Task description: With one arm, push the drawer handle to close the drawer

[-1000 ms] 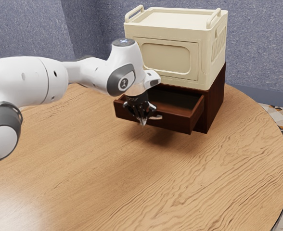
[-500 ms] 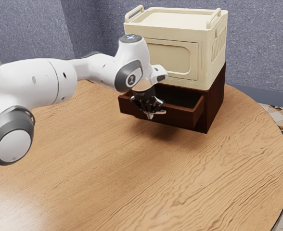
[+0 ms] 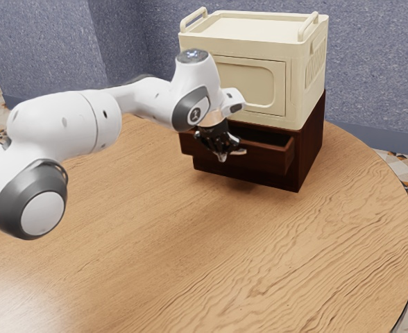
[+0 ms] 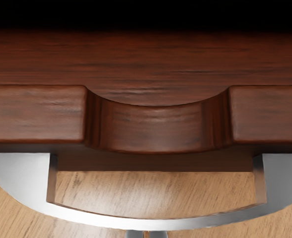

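Observation:
At the dark brown drawer's front, my gripper (image 3: 222, 157) points down, its two fingertips close together. The drawer (image 3: 270, 156) stands partly out of the dark wooden cabinet (image 3: 310, 146), with a narrow strip of its inside visible. Its silver handle (image 3: 239, 151) shows beside the fingers. In the wrist view the curved metal handle (image 4: 146, 224) spans below the notched drawer front (image 4: 153, 129). My gripper (image 4: 146, 234) is at the handle's outer side, with nothing between the fingertips; whether they touch the bar is unclear.
A cream box (image 3: 252, 76) with two raised handles sits on top of the cabinet. The round wooden table (image 3: 211, 257) extends in front, and a blue wall (image 3: 370, 69) rises behind.
The drawer has slid inward toward the cabinet, so less of it sticks out. My gripper has moved along with it, toward the exterior view's right and back.

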Motion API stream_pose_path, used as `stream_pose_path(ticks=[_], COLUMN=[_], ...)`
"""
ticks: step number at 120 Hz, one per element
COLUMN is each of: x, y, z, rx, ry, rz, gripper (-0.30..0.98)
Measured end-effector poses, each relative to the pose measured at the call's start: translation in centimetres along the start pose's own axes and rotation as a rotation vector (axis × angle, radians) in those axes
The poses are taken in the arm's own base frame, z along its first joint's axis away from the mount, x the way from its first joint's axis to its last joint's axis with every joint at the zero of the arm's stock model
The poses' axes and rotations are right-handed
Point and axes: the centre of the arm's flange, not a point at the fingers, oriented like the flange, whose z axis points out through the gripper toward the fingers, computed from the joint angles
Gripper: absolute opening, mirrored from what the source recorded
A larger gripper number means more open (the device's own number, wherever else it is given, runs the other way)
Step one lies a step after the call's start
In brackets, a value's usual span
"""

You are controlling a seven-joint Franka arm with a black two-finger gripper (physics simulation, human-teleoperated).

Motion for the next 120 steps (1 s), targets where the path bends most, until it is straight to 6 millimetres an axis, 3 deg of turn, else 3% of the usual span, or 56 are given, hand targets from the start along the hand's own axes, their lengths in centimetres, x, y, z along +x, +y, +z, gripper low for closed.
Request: stream_pose_path(ticks=[77, 120], x=[3.9, 4.8], y=[-0.5, -0.2], z=[1.4, 2.7], rx=[-0.042, -0.05], ry=[0.137, 0.162], rz=[0.012, 0.036], gripper=[-0.1, -0.1])
